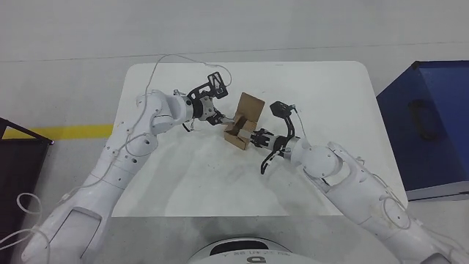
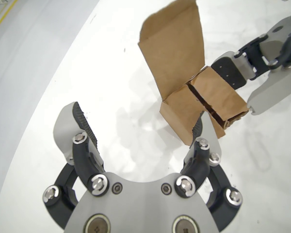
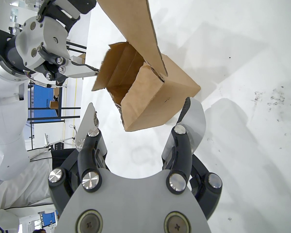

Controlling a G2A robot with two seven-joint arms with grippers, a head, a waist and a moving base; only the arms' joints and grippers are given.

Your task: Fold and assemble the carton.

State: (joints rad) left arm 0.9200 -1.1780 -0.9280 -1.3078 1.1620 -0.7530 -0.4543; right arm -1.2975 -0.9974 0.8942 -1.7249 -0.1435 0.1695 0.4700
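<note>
The brown carton (image 2: 179,73) lies on the white bench (image 1: 330,88) between the two end effectors, each coming at it from an opposite side. The left end effector (image 2: 139,112) is released, its fingers spread wide. The carton's body sits just ahead of it and off toward one finger, whose ribbed tip meets the carton's nearest lower corner. The other finger stands over bare bench, well apart from the cardboard. A tall lid flap rises upright from the far edge of the carton's body, beyond the left end effector's reach line. On the top face, two folded flaps meet with a dark slit between them. The right end effector (image 3: 140,104) is also released. Its fingers straddle the near end of the carton without clamping it: one fingertip lies just beside the carton's side wall, and the other stands off with a gap. Seen from the right wrist, the carton's mouth gapes open ahead, showing the bare inner walls. A thin fingertip of the left end effector touches the edge of a side flap at that mouth.
</note>
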